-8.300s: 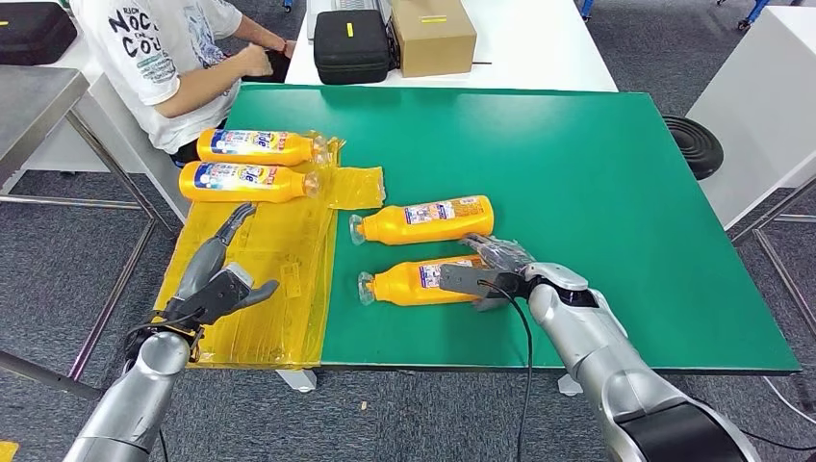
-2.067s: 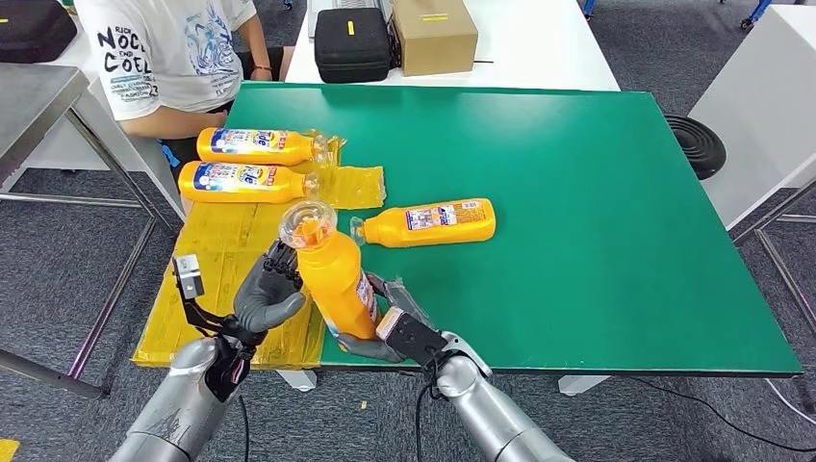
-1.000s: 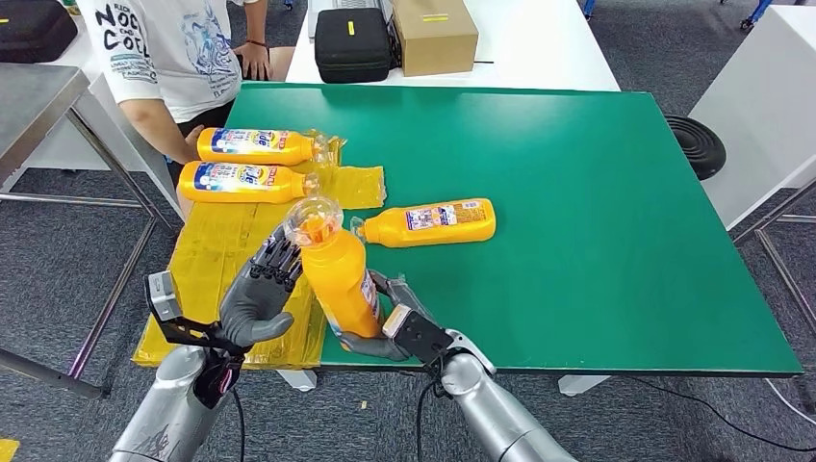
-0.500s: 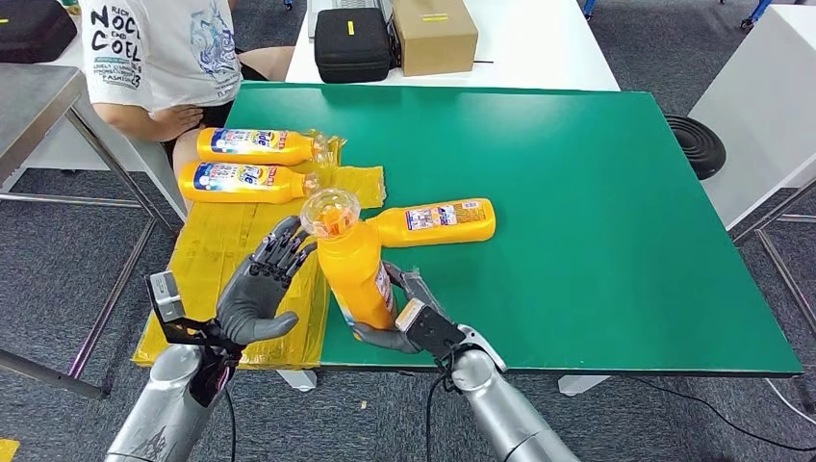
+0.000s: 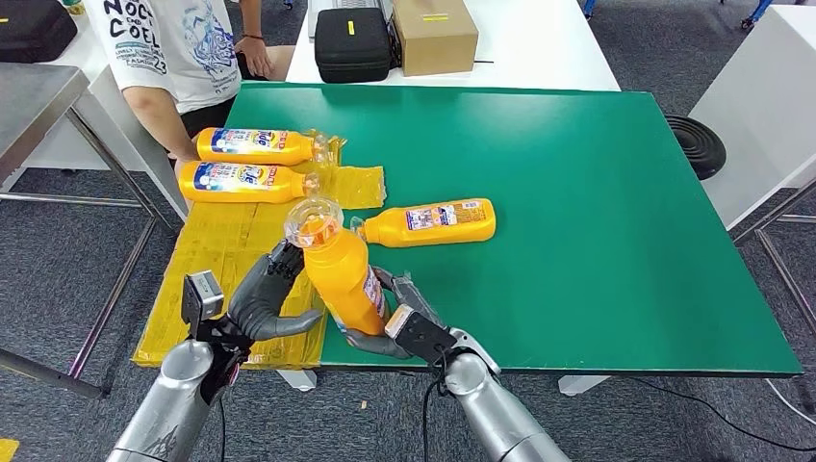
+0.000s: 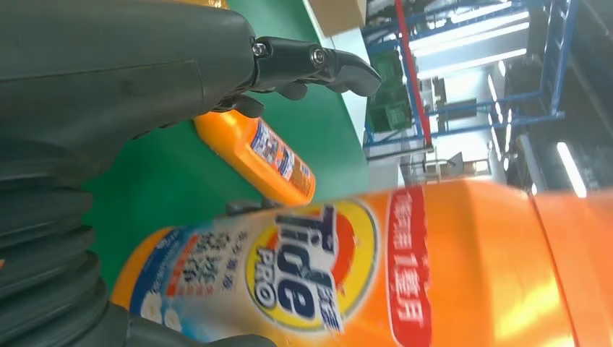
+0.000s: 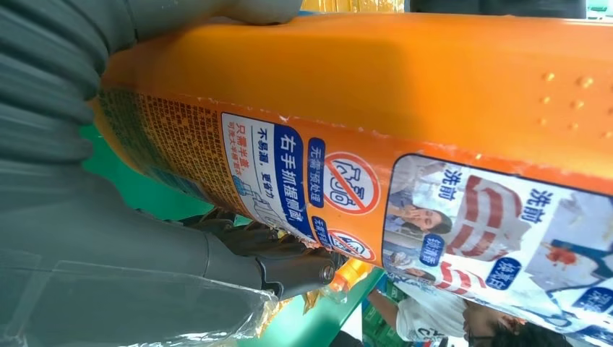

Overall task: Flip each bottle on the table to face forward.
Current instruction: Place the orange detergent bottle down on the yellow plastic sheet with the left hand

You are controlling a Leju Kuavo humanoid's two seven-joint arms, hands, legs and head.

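My right hand (image 5: 393, 325) grips the lower body of an orange detergent bottle (image 5: 340, 272) and holds it upright, slightly tilted, over the table's near edge, its clear cap up. The right wrist view shows its back label (image 7: 448, 217) against my right hand (image 7: 108, 217). My left hand (image 5: 262, 298) is spread beside the bottle with its fingers (image 5: 285, 262) at the bottle's side; the left wrist view shows the Tide front label (image 6: 311, 278) close to that hand (image 6: 144, 72). A second bottle (image 5: 431, 221) lies on the green table (image 5: 597, 192). Two more, bottle (image 5: 255, 146) and bottle (image 5: 245, 181), lie on a yellow sheet (image 5: 231, 260).
A person in a white T-shirt (image 5: 173, 48) sits at the table's far left corner, near the two bottles. A black case (image 5: 351, 43) and a cardboard box (image 5: 433, 34) sit on the white table behind. A steel table (image 5: 38, 106) stands at the left.
The held bottle has swung back left toward my left hand, and that hand has come in closer to it. The person has shifted position.
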